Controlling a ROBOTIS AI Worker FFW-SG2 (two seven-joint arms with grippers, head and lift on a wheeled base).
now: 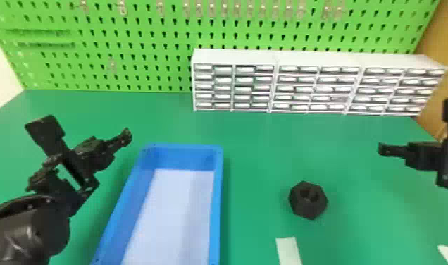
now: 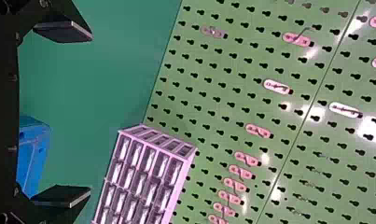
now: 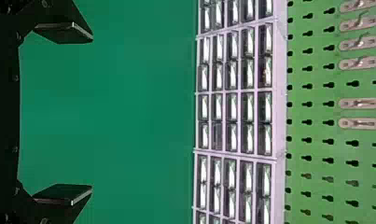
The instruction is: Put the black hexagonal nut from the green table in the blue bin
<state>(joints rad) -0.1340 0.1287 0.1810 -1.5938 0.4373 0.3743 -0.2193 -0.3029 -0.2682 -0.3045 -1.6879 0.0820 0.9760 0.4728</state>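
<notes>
Black hexagonal nut [image 1: 305, 208] on green bench [image 1: 255, 141], head view lower right. Black right end effector [image 3: 92, 114] open, empty; black left end effector [image 2: 91, 115] likewise. Centre right over nut, pinch opposite flats squarely.

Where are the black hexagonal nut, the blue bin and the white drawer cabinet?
Black hexagonal nut [image 1: 303, 207]: head view, on its dark side below the hole.
Blue bin [image 1: 216, 208]: head view, on its right-hand rim.
White drawer cabinet [image 3: 280, 84]: right wrist view, on its pale top panel.

Workshop bench with green pegboard [image 1: 131, 75]
</notes>
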